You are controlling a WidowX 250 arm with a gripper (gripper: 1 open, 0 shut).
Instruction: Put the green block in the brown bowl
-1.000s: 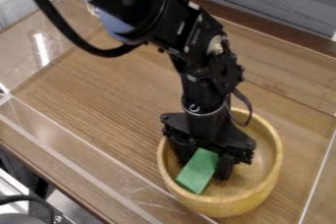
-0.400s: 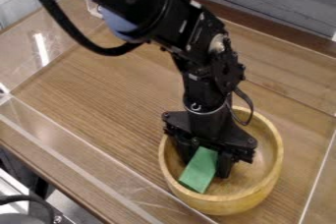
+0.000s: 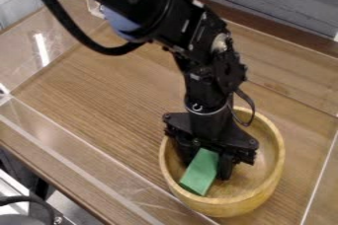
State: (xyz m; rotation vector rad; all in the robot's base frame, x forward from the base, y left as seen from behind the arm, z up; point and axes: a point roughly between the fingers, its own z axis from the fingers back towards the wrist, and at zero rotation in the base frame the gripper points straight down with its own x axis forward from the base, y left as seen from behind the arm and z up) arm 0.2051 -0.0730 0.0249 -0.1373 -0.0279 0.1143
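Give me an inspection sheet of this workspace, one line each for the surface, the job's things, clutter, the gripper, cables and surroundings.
Surface: wooden table, grain visible, glare at left.
Job's things: green block tilted inside the brown bowl, lower end at the bowl's floor.
Clutter: nothing seen.
Gripper: gripper points down into the bowl, fingers either side of the block's upper end, apparently closed on it.
Cables: black cable loops from the arm's upper part.
Surroundings: clear panel along the near edge; blurred background beyond.
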